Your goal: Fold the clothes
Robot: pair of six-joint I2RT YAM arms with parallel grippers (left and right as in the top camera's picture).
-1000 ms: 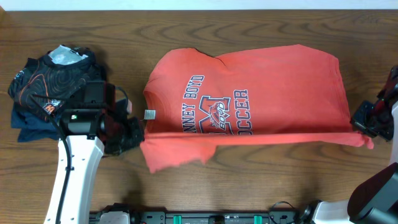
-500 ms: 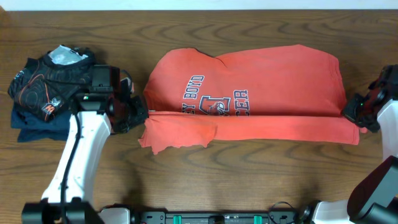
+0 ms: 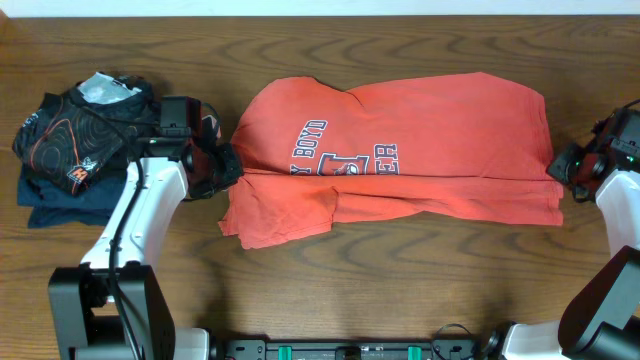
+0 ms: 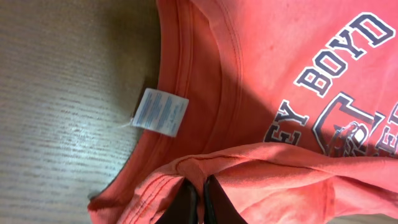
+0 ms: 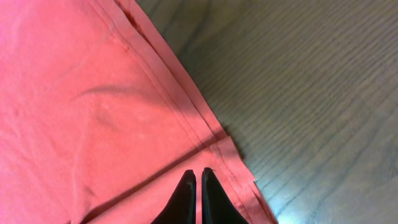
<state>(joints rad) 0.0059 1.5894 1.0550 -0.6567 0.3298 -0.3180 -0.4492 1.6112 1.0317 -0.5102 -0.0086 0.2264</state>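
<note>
Left gripper [image 4: 200, 186] and right gripper [image 5: 198, 180], pinched shut on the coral-red cotton T-shirt [image 3: 440, 110] at their tips, seemed mid-fold; next, lower it and release.

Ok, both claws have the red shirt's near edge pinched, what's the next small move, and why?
Probably carry the left claw and right claw together a little toward the far edge of the T-shirt, then lower. Each pinches the near hem, the fold line crosses the middle and only partly covers the lettering, and the flap looks rumpled by the sleeve.
</note>
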